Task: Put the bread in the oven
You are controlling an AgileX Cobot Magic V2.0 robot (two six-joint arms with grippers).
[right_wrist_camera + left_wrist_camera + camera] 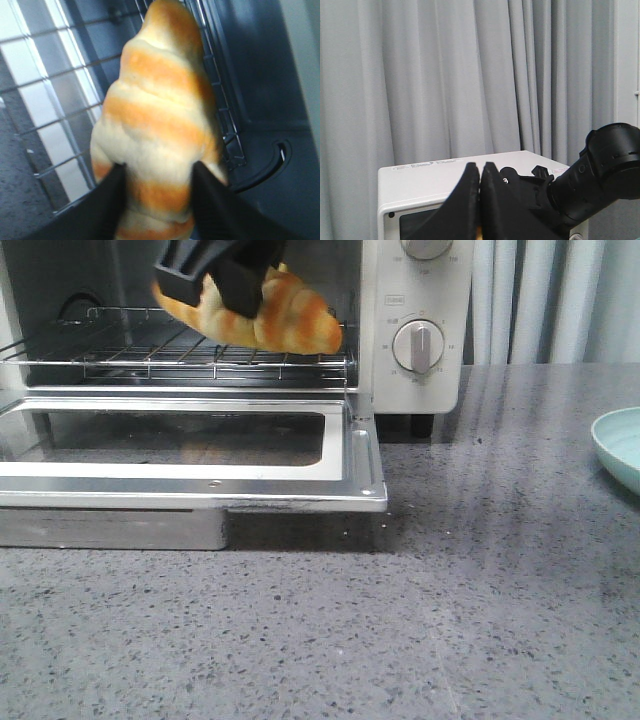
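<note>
The bread (290, 315), golden-orange with cream stripes, hangs just above the wire rack (150, 355) inside the open cream-white oven (415, 300). My right gripper (212, 285) is shut on its left end and reaches in from above. In the right wrist view the bread (160, 115) fills the space between the two black fingers of the right gripper (157, 170), over the rack (65, 100). The glass door (200, 480) lies folded down flat. My left gripper (480, 167) is shut with its fingers together, facing the oven's top (435, 177). It does not show in the front view.
A pale blue-green dish (618, 445) sits at the right edge of the grey speckled counter (450, 590). The oven's knobs (418, 345) are on its right panel. Grey curtains (445, 75) hang behind. The right arm's black body (600, 170) is beside the left gripper.
</note>
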